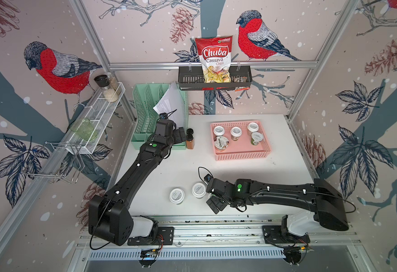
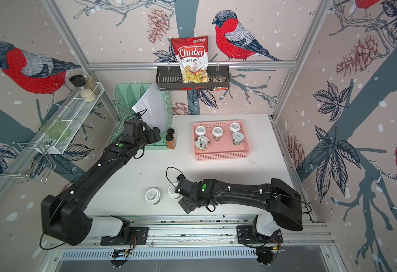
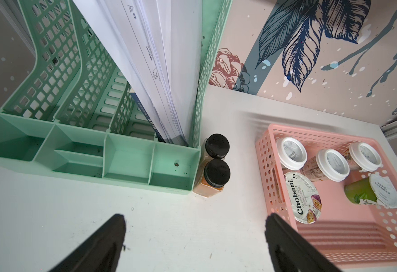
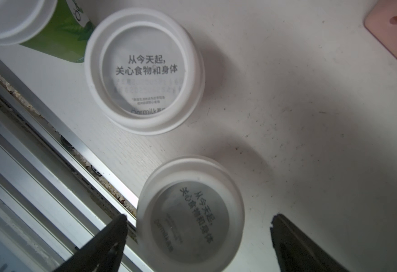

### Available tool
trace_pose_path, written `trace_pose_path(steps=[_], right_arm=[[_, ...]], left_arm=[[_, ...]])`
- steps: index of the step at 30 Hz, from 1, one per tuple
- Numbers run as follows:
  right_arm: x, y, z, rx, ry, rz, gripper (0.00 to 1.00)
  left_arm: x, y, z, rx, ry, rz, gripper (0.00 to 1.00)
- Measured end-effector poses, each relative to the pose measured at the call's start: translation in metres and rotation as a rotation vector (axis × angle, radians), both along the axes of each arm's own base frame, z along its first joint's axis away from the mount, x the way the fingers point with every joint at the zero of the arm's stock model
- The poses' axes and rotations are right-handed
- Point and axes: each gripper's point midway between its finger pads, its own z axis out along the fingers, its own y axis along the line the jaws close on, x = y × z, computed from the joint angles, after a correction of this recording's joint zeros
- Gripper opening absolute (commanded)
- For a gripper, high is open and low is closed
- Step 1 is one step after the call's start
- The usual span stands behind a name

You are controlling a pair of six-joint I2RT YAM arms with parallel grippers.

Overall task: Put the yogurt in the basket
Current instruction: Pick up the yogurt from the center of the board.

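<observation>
The pink basket (image 1: pixel 240 155) (image 3: pixel 263 164) stands at the back right of the table. It holds several white-lidded yogurt jars (image 1: pixel 236 132) and the Chobani cup (image 1: pixel 221 143) (image 3: pixel 302 197). Two more jars (image 1: pixel 176 195) (image 1: pixel 198 190) stand near the front edge. A third jar (image 4: pixel 190 212) sits under my right gripper (image 4: pixel 198 219) (image 1: pixel 210 196), whose open jaws straddle its lid without touching. The middle jar (image 4: pixel 144 70) and a green-labelled one (image 4: pixel 61 30) lie beyond. My left gripper (image 3: pixel 195 220) (image 1: pixel 181 136) hangs open over bare table, left of the basket.
Two orange spice bottles (image 1: pixel 190 141) (image 3: pixel 214 174) stand against a mint green file organiser (image 1: pixel 150 113) holding papers. A black tray (image 1: pixel 214 80) with a chips bag hangs on the back wall, a white wire rack (image 1: pixel 98 117) on the left wall. The metal front rail (image 4: pixel 51 164) lies close to the jars.
</observation>
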Motion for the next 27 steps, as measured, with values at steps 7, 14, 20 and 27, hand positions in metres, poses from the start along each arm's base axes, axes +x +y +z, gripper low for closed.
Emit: trace_pose_path(steps=[7, 14, 20, 27], right_arm=[[0.001, 0.002, -0.010, -0.010, 0.017, 0.014, 0.91], [0.002, 0.003, -0.012, -0.002, 0.028, 0.013, 0.88], [-0.001, 0.001, -0.018, -0.008, 0.049, 0.019, 0.81], [-0.001, 0.001, -0.019, -0.010, 0.053, 0.018, 0.76]], left_arm=[[0.000, 0.001, -0.001, 0.005, 0.002, 0.006, 0.96], [0.001, 0.003, -0.002, 0.012, 0.002, 0.015, 0.96], [0.001, 0.003, -0.002, 0.019, 0.003, 0.011, 0.96], [0.001, 0.003, -0.002, 0.019, 0.003, 0.011, 0.96]])
